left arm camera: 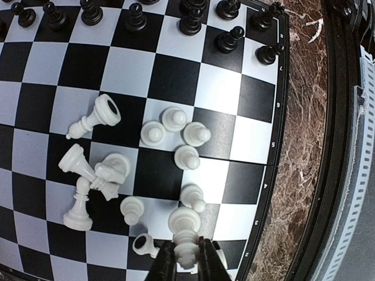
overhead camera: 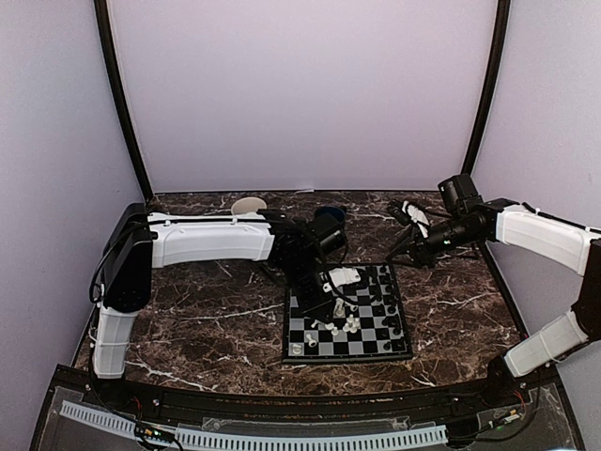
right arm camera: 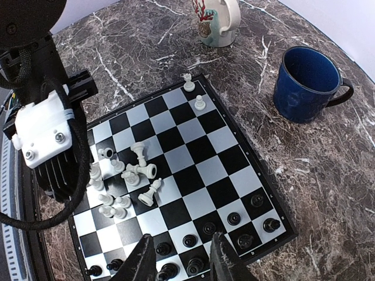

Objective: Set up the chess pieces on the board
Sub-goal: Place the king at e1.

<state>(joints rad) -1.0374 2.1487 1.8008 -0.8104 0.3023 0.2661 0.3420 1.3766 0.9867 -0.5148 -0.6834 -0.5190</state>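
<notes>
- left gripper point(left arm camera: 186, 268) clamped on a white piece point(left arm camera: 186, 253) near the board point(left arm camera: 176, 76) edge, loose white pieces point(left arm camera: 94, 175) just beyond
- right gripper point(right arm camera: 184, 260) part open, empty, over black pieces point(right arm camera: 234, 219)

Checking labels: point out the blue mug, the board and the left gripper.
blue mug point(right arm camera: 302, 105), right wrist view, outer wall.
board point(right arm camera: 222, 140), right wrist view, bare square mid-board.
left gripper point(left arm camera: 186, 257), left wrist view, between fingertips pinching a white pawn point(left arm camera: 186, 240).
</notes>
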